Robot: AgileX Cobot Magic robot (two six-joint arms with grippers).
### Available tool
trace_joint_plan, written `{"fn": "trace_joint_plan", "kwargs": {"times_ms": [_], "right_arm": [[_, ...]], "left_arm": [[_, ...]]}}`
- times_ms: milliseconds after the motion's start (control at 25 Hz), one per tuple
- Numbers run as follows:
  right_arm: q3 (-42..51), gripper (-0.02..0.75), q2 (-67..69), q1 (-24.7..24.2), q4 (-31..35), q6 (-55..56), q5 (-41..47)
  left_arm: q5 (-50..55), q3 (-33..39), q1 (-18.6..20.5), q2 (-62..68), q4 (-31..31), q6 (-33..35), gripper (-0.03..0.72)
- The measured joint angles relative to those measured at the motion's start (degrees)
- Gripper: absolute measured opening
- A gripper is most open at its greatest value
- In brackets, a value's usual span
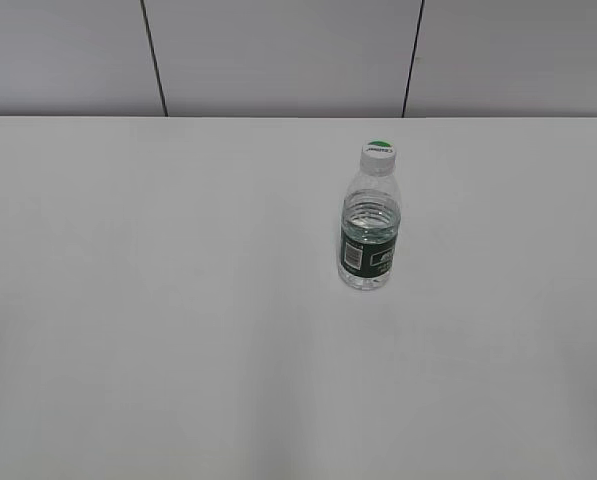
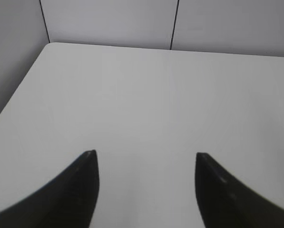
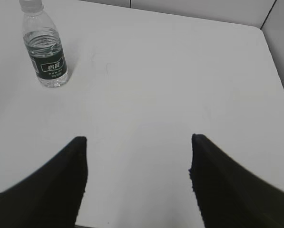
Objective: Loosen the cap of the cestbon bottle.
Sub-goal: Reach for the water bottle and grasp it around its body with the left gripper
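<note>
The cestbon bottle (image 1: pixel 368 235) stands upright on the white table, right of centre in the exterior view. It is clear, ribbed, with a dark green label band and water inside. Its white cap (image 1: pixel 378 152) with a green patch sits on top. The bottle also shows at the top left of the right wrist view (image 3: pixel 44 50), its cap (image 3: pixel 30 4) cut by the frame edge. My right gripper (image 3: pixel 138 142) is open and empty, well short of the bottle and to its right. My left gripper (image 2: pixel 145 156) is open and empty over bare table; the bottle is out of its view.
The white table (image 1: pixel 178 300) runs back to a grey panelled wall (image 1: pixel 278 50). The table's left far corner shows in the left wrist view (image 2: pixel 49 45), its right far corner in the right wrist view (image 3: pixel 258 29). Neither arm shows in the exterior view.
</note>
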Motion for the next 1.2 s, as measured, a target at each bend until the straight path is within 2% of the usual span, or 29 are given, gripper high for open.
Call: {"fn": "trace_joint_plan", "kwargs": {"times_ms": [120, 360, 680, 840, 1200], "right_arm": [[0.0, 0.516, 0.0, 0.0, 0.0, 0.0, 0.0], [0.0, 0.516, 0.0, 0.0, 0.0, 0.0, 0.0], [0.0, 0.516, 0.0, 0.0, 0.0, 0.0, 0.0], [0.0, 0.516, 0.0, 0.0, 0.0, 0.0, 0.0], [0.0, 0.516, 0.0, 0.0, 0.0, 0.0, 0.0]], "left_arm": [[-2.82, 0.0, 0.0, 4.46, -3.58, 0.56, 0.511], [-11.29, -0.02, -0.05, 13.52, -12.61, 8.71, 0.516], [-28.03, 0.94, -0.42, 22.58, -19.12, 16.07, 0.517], [-34.93, 1.98, -2.66, 27.21, -20.01, 19.48, 0.517], [-48.98, 2.52, -8.36, 45.04, -19.59, 20.58, 0.517]]}}
